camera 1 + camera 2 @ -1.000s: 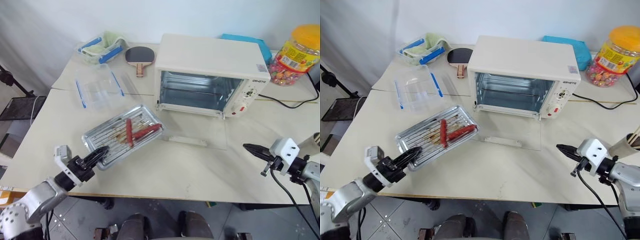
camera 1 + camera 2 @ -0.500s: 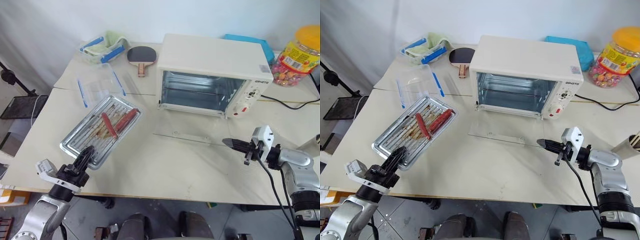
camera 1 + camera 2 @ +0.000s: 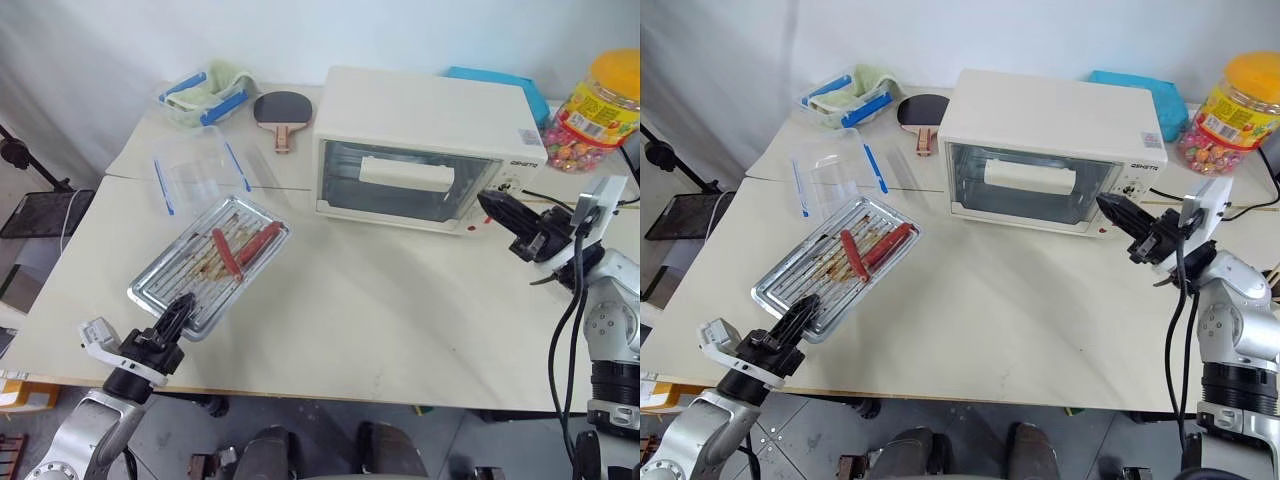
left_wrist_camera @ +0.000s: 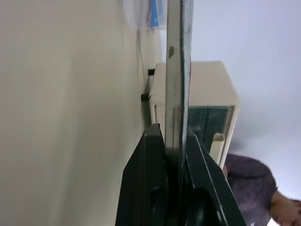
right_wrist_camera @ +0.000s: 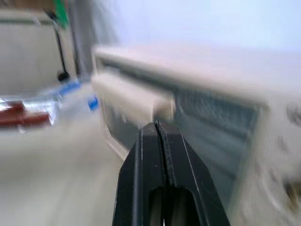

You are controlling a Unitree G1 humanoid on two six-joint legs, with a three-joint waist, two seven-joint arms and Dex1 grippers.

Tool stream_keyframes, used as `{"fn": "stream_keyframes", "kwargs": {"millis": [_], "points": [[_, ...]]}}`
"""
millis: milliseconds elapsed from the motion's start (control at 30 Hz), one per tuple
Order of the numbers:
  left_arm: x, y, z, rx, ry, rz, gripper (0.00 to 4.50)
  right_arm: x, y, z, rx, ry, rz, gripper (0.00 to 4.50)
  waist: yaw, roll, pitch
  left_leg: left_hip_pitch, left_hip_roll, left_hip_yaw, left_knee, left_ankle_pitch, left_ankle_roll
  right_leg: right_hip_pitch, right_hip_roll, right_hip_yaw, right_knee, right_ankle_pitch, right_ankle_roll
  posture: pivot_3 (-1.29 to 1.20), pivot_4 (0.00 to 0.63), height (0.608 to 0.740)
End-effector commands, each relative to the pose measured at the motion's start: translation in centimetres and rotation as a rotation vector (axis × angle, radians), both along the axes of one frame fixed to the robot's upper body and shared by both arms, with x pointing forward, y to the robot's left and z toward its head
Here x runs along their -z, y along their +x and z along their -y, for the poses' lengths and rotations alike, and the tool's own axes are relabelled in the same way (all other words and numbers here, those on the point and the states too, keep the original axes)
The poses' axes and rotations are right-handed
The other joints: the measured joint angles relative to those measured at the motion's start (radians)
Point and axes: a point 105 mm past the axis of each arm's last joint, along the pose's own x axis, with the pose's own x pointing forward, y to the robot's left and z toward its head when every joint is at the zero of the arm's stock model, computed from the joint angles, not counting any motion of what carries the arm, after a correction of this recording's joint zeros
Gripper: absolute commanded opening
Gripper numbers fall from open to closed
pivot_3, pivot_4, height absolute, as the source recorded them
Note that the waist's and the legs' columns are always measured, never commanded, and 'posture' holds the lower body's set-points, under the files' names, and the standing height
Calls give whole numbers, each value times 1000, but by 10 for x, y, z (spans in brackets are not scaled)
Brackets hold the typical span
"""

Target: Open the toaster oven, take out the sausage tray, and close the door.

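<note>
**Door up, tray out: the job is looking almost done**

On the left, the left gripper [image 3: 175, 314] is clamping the near rim of the sausage tray [image 3: 212, 264], exactly as it was a second ago. Since then the tray has been swung left, away from the oven. It is now held up off the table [image 3: 380, 320], well apart from the door, just in front of the clear plastic box [image 3: 197, 168], with its two red sausages [image 3: 243, 248] lying across the ridges.

In the middle, the big change is showing: the door [image 3: 1025, 186] of the toaster oven [image 3: 1050, 135], lying flat open a second ago and half lifted half a second ago, is now standing upright against the oven front, its bar handle [image 3: 1031, 177] facing outward.

On the right, the right gripper [image 3: 1120, 214] has risen from table level and is hanging by the oven's control panel, fingers pressed together on nothing. Judging from this, the door appears closed, and what is remaining is for the left gripper to release the tray.

The left wrist view is showing something the head views cannot: the tray's thin metal edge [image 4: 178, 70] is sitting pinched between the two fingers [image 4: 150, 183]. The right wrist view is confirming those fingers [image 5: 150, 169] are meeting with no gap, pointing at the handle.
</note>
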Motion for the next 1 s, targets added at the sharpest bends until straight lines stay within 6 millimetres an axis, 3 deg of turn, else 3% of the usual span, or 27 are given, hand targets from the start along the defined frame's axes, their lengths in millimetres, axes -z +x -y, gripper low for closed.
{"fn": "stream_keyframes", "kwargs": {"millis": [33,67,167,333,533,800,1000], "points": [[-8,1,10,124,14,44,0,-12,-17,-1,-53,13,14,22,3,0,0,0,0,0,0,0,0,0,1,0,0,0,0,0,150,740],[-7,1,13,171,29,38,0,-9,-21,-1,-56,-10,13,22,3,0,0,0,-1,0,-1,0,1,0,1,0,0,0,0,0,150,740],[-5,8,25,312,53,27,0,14,-43,-1,-73,-166,-1,651,13,0,0,0,-2,0,-2,-1,2,0,1,0,0,0,0,0,150,740],[-8,26,43,498,58,22,0,45,-79,4,-86,-303,-26,2355,24,1,0,0,-3,2,-3,0,3,0,3,0,-1,0,0,0,150,740],[-13,53,72,703,62,-17,0,57,-109,5,-52,-322,-60,4409,22,1,0,2,-3,4,-3,1,3,0,3,0,0,1,2,0,150,740],[-8,72,121,953,202,-97,0,50,-137,-5,20,-304,-78,4462,23,1,0,2,-4,4,-4,1,2,-1,5,0,0,1,2,0,150,740],[0,81,148,1046,298,-106,0,45,-152,-15,31,-300,-107,4462,24,0,0,2,-4,6,-5,1,2,-1,6,-2,-1,1,3,0,150,740]]}}
